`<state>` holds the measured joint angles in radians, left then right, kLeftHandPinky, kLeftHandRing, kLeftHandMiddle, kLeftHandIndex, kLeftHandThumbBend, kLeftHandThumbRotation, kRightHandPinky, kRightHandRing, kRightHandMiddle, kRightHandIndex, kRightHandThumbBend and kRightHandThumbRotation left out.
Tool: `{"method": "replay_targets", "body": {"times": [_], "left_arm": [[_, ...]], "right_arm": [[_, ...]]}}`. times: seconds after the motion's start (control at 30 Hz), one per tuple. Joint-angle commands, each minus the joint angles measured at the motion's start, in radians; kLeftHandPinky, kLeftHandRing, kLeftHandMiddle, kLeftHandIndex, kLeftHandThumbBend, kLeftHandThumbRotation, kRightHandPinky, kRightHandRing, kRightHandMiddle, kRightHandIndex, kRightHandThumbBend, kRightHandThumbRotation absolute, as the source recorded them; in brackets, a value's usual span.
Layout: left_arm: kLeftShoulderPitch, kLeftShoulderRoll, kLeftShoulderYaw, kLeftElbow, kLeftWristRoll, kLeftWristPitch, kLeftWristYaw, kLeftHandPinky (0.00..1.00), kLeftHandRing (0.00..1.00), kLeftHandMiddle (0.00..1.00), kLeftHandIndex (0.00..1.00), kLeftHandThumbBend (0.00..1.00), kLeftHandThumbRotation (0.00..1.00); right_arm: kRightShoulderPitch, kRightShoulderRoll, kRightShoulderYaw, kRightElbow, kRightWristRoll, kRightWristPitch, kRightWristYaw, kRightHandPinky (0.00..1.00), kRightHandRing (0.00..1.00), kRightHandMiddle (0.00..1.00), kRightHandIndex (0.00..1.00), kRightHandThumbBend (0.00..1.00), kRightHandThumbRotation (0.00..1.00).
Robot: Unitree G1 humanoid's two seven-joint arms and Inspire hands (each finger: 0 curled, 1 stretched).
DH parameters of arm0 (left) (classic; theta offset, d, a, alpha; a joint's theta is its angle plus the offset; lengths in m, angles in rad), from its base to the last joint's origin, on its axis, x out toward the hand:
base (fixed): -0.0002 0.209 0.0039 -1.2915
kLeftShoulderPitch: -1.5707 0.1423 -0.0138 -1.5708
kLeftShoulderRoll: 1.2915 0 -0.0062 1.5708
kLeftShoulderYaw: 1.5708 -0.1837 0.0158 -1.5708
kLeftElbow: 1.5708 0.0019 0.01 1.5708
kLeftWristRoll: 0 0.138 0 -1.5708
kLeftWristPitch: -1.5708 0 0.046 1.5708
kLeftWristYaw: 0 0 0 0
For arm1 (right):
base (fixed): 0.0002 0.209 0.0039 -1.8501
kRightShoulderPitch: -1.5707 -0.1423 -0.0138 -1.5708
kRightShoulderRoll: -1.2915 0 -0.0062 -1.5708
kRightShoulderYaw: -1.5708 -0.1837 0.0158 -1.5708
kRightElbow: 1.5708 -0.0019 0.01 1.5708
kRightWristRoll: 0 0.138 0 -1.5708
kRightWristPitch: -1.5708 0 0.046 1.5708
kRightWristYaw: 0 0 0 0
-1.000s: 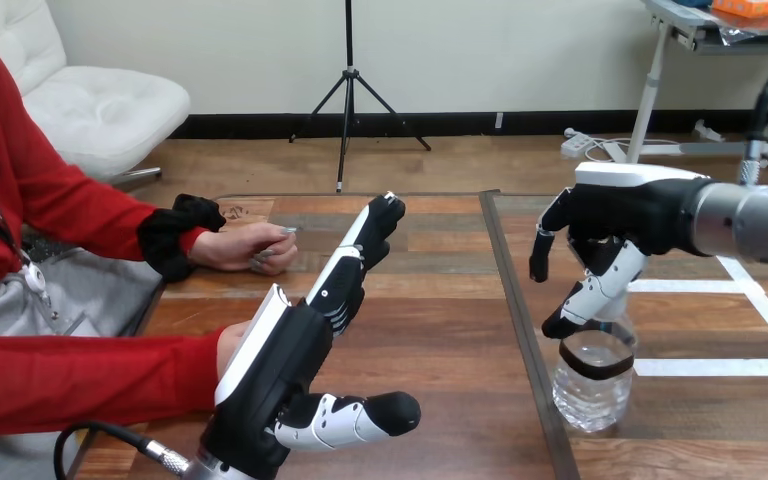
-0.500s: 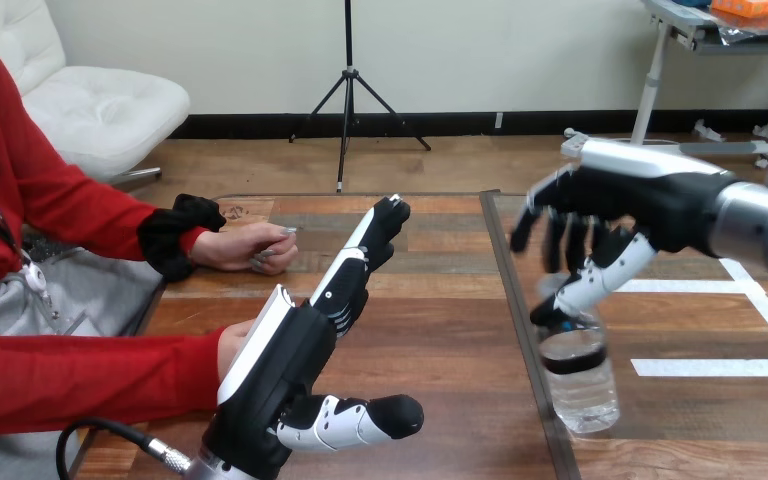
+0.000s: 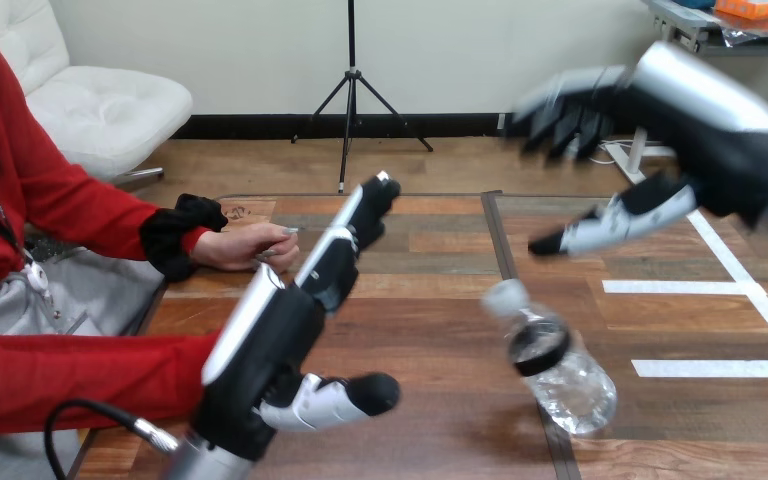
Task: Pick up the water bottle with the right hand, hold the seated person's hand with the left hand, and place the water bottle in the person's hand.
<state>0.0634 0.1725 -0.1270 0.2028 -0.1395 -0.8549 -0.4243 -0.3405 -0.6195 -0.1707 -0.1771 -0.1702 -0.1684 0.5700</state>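
Note:
The clear water bottle (image 3: 552,362) with a black band leans to the left on the table, its white cap up and its base on the wood, with no hand on it. My right hand (image 3: 705,150) is open, raised well above and to the right of the bottle, fingers spread and thumb out. My left hand (image 3: 265,350) is open at the lower left with straight fingers pointing away from me. The person's red sleeve (image 3: 80,375) runs in behind it, and the hand at its end is hidden. The person's other hand (image 3: 245,248) rests closed on the table farther back.
A dark seam (image 3: 505,260) splits the wooden table (image 3: 430,300) behind the bottle. White tape lines (image 3: 700,286) mark the right half. The person sits at the left side.
My right hand has lifted up and away from the bottle's top. The bottle, upright before, now tilts to the left. My left hand has stayed about where it was.

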Motion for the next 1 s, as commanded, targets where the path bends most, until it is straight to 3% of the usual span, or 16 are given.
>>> {"method": "replay_targets", "body": {"times": [0.0,0.17,0.5,0.77,0.97], "left_arm": [[-0.050,0.024,0.025,-0.033,-0.034,-0.003,-0.011,0.99,1.00,1.00,1.00,1.00,0.75],[-0.044,0.040,0.034,-0.041,-0.054,0.000,-0.024,0.99,1.00,1.00,1.00,1.00,0.75],[-0.030,0.074,0.052,-0.059,-0.097,0.011,-0.063,0.99,1.00,1.00,1.00,1.00,0.71],[-0.010,0.093,0.066,-0.087,-0.110,0.025,-0.069,1.00,1.00,1.00,1.00,1.00,0.71],[0.000,0.110,0.073,-0.104,-0.130,0.039,-0.087,1.00,1.00,1.00,1.00,1.00,0.69]], "right_arm": [[0.055,0.072,-0.040,0.019,0.051,-0.066,-0.098,0.65,0.66,0.69,0.72,1.00,0.20],[0.083,0.104,-0.033,0.076,0.081,-0.149,-0.158,0.66,0.68,0.70,0.74,1.00,0.23],[0.125,0.175,-0.006,0.214,0.083,-0.300,-0.262,0.71,0.74,0.73,0.79,1.00,0.31],[0.148,0.213,0.018,0.261,0.065,-0.332,-0.311,0.77,0.78,0.77,0.84,1.00,0.37],[0.167,0.246,0.037,0.268,0.071,-0.315,-0.335,0.84,0.82,0.80,0.86,1.00,0.37]]}}
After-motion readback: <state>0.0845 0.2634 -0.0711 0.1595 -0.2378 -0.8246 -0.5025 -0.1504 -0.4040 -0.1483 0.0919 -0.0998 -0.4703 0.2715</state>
